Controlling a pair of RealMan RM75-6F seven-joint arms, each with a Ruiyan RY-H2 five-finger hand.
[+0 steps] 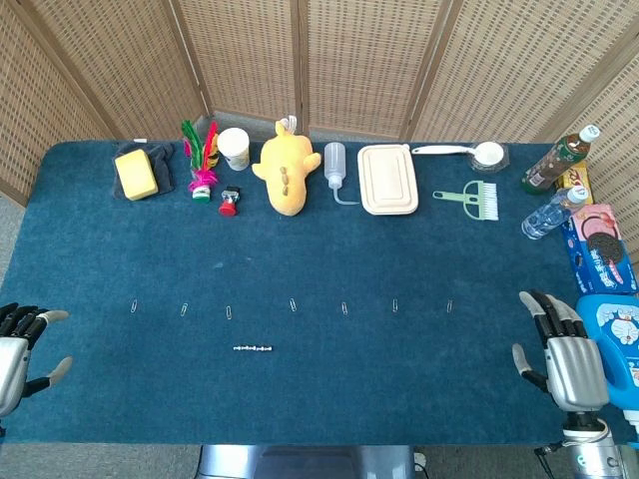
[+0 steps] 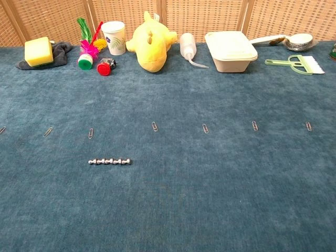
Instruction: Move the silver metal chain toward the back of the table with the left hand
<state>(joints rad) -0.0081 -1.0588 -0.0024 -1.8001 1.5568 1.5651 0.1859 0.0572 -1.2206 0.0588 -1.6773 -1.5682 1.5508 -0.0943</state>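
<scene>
Silver metal chain (image 1: 253,348) lies straight, near-left, just nearer than the paperclip row (image 1: 292,305) | our left hand (image 1: 18,344) waits at the left edge, fingers apart, empty | right hand (image 1: 565,351) likewise | nothing done; reach, grasp, carry far remain.

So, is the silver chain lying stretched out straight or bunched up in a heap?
Stretched out straight. The silver chain lies flat on the blue table as one short line of beads running left to right, with nothing touching it.
</scene>
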